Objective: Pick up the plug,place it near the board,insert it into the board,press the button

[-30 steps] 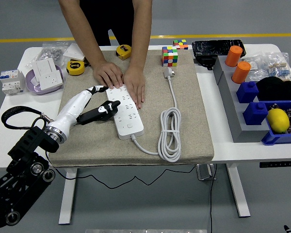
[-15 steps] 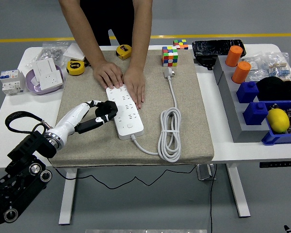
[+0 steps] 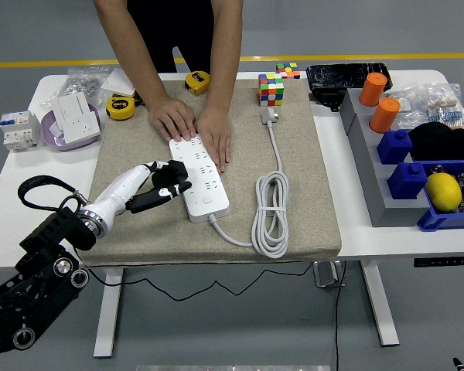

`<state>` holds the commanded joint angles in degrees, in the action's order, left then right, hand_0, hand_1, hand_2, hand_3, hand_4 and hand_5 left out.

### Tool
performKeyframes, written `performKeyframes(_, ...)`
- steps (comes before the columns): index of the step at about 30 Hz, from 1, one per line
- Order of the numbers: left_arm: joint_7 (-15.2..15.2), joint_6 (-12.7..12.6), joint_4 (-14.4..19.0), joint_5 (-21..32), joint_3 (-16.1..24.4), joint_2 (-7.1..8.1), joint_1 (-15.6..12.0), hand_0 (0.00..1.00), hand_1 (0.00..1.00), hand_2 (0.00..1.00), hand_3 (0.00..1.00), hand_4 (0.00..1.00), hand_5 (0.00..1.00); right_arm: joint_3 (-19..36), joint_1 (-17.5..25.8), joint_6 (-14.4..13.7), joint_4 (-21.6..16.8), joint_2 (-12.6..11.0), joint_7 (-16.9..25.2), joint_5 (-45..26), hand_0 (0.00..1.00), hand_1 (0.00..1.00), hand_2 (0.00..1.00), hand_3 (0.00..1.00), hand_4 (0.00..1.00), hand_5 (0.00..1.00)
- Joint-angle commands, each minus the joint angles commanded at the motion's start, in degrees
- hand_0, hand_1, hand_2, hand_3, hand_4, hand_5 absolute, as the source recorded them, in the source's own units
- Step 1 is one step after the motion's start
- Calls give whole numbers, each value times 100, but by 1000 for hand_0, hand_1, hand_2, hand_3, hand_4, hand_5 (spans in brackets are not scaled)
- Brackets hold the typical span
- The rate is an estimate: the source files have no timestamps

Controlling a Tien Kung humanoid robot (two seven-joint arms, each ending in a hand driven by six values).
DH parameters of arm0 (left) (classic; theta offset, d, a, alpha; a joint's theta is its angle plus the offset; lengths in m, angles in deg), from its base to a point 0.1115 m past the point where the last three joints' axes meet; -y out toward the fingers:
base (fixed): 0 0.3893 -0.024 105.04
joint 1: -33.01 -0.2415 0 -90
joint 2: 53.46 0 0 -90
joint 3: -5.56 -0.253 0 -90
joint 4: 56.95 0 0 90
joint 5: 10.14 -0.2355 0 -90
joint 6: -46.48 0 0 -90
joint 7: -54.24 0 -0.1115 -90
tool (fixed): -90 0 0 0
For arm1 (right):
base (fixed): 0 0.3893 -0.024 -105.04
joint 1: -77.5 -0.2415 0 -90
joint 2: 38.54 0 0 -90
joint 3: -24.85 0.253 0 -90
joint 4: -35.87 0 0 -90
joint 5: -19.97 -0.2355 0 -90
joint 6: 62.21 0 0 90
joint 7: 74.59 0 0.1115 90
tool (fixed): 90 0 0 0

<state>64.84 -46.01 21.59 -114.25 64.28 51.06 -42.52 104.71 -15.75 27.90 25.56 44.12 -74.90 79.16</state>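
Reaching in from the lower left, the left hand [image 3: 167,185] sits at the left edge of the white power strip [image 3: 199,176], fingers curled with nothing visibly gripped. Right of the power strip lies the coiled white cable [image 3: 270,212], running up to the plug [image 3: 268,116] resting on the felt mat [image 3: 309,178] beyond the coil. At the power strip's far end, a person's two hands [image 3: 214,133] press it flat.
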Motion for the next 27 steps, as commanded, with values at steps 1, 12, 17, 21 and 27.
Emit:
performKeyframes(1, 1, 3, -3, -8, -8, -1, 9, 979, 932, 869, 844, 998, 998, 3, 1, -1, 0, 0, -2, 4, 998, 805, 726, 731, 998, 972)
performKeyframes(12, -14, -2, -74, -49, -200, -15, 204, 981, 931, 867, 840, 998, 998, -24, -3, 1, 0, -8, -2, -14, 998, 805, 726, 730, 998, 970)
performKeyframes(17, 1, 6, -136, -83, -288, -25, 330, 983, 932, 866, 837, 998, 998, -27, -13, 0, 0, -14, -3, -11, 998, 804, 726, 729, 998, 964)
performKeyframes(21, 7, 16, -192, -106, -417, -10, 480, 983, 932, 866, 837, 998, 998, -33, -27, -2, 0, -16, 0, -15, 998, 804, 726, 729, 998, 964)
performKeyframes(27, 54, 44, -251, -170, -558, -4, 653, 982, 929, 863, 833, 998, 998, -26, -29, -4, 0, -20, -5, -5, 998, 804, 726, 729, 998, 963)
